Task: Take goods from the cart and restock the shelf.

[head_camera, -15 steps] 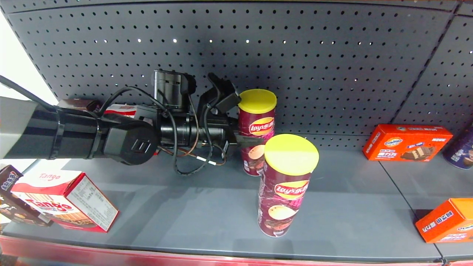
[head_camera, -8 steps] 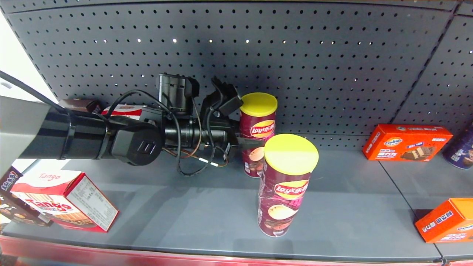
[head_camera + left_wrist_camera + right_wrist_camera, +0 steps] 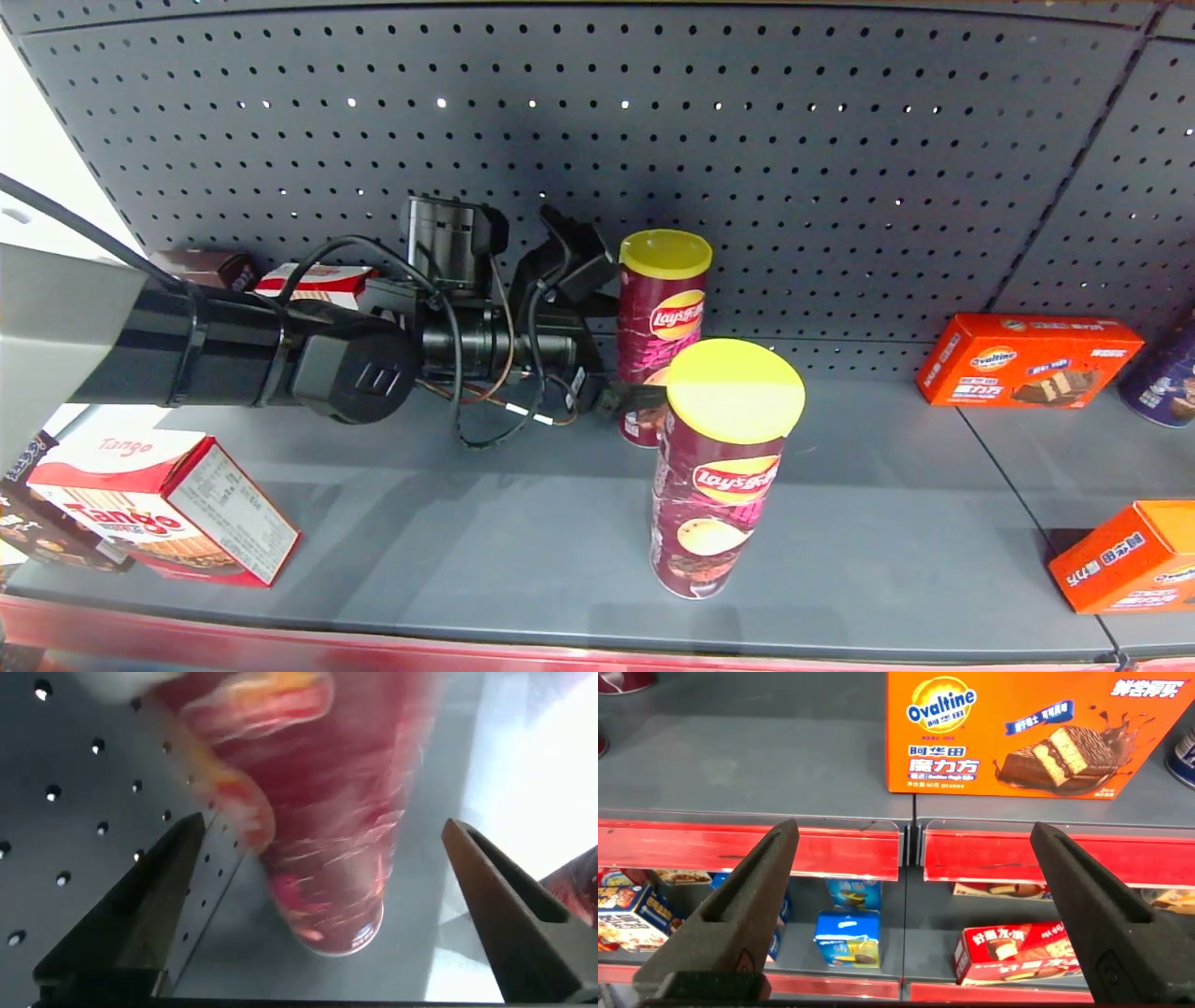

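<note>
My left gripper (image 3: 322, 826) stands wide, and the far can (image 3: 665, 317) sits in the gap between the jaws. In the left wrist view there is bare space on both sides of it, so neither jaw touches it. The jaws flank its lower part, one on the near side and one on the far side, towards the pegboard (image 3: 653, 112).

The far can stands on end at the back of the shelf (image 3: 467, 523), close to the pegboard. Its long axis runs up and down, with the yellow lid on top and the base down at the shelf. In the head view its top leans a little to the right. I cannot tell whether the base sits fully flat.

The near can (image 3: 724, 467) stands upright just to the right and nearer, lid up, apart from my jaws. From the head it overlaps the far can's lower right, and I cannot tell if the two touch.

My right gripper (image 3: 910, 831) is wide too and holds nothing. It faces a shelf edge with an orange box (image 3: 1018, 733) beyond.
</note>
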Robot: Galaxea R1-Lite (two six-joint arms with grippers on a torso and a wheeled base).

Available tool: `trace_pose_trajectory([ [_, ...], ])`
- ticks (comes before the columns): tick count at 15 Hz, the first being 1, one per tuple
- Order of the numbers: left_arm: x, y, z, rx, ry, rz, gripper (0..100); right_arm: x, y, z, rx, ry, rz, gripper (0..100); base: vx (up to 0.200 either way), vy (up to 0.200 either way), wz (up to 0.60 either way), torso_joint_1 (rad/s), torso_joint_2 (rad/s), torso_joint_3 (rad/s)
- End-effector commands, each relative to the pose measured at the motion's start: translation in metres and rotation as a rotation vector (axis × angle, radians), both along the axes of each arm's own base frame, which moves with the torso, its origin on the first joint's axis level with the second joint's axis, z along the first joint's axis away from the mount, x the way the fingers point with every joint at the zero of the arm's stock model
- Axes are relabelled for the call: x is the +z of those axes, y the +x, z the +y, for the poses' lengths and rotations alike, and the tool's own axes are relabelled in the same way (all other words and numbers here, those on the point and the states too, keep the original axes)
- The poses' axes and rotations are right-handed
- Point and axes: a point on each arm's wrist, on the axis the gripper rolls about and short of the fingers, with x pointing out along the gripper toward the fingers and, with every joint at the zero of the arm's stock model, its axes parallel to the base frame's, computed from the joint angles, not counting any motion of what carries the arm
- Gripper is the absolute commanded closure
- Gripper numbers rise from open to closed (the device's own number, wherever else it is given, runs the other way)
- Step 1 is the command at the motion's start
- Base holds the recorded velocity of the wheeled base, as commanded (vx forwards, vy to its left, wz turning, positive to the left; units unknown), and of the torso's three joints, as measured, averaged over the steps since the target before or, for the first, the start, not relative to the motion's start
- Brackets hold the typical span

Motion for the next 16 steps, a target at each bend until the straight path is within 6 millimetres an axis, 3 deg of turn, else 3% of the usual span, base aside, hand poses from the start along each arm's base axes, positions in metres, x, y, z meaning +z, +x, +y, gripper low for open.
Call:
trace_pose_trajectory([
  [1,0.007,-0.007,0.006,0.028,0.0,-0.016,0,0.0,0.0,0.0,0.0,-0.001,0.0,0,0.0,0.0,0.0,0.0,0.0,0.0],
  [5,0.012,-0.025,0.031,0.159,0.009,-0.064,0,0.0,0.0,0.0,0.0,-0.001,0.0,0,0.0,0.0,0.0,0.0,0.0,0.0],
  [8,0.003,-0.036,0.038,0.305,0.064,-0.059,0,0.0,0.0,0.0,0.0,-0.001,0.0,0,0.0,0.0,0.0,0.0,0.0,0.0],
  [16,-0.006,-0.056,0.018,0.353,0.036,-0.072,0,0.0,0.0,0.0,0.0,0.001,0.0,0,0.0,0.0,0.0,0.0,0.0,0.0],
])
